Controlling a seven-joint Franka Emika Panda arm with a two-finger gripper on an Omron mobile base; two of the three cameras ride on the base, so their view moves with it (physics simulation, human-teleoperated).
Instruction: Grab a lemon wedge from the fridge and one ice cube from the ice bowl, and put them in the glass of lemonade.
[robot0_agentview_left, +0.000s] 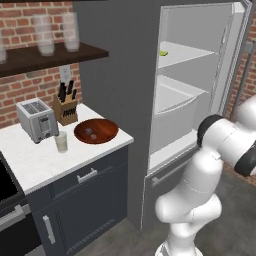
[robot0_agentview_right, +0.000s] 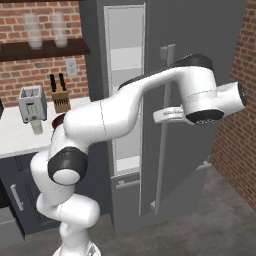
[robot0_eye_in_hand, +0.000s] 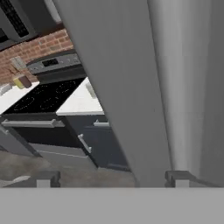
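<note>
Left base view, and there's the lemon wedge (robot0_agentview_left: 163, 53), a tiny yellow-green speck sitting on the upper shelf inside the fridge (robot0_agentview_left: 120, 90), near the shelf's left end. The fridge door (robot0_agentview_left: 235, 55) is swung wide open to the right, pale interior fully on show. Over on the white counter (robot0_agentview_left: 45, 160), the glass of lemonade (robot0_agentview_left: 61, 142) stands just in front of the toaster (robot0_agentview_left: 36, 119), with the ice bowl (robot0_agentview_left: 96, 131) close beside it to the right, a small cube visible in the bowl. A knife block (robot0_agentview_left: 65, 107) sits behind, against the brick wall, and frosted glasses (robot0_agentview_left: 56, 32) line the dark shelf above. In the right base view the arm reaches across to the door's long vertical bar handle (robot0_agentview_right: 163, 130), the hand right up against it. In the hand view, the gripper (robot0_eye_in_hand: 111, 178) has its two finger tips spread wide apart, one on each side of the grey door surface close in front; nothing is held between them. Beyond the door's edge, a black stovetop (robot0_eye_in_hand: 46, 96) and dark cabinet drawers (robot0_eye_in_hand: 98, 140) show.
</note>
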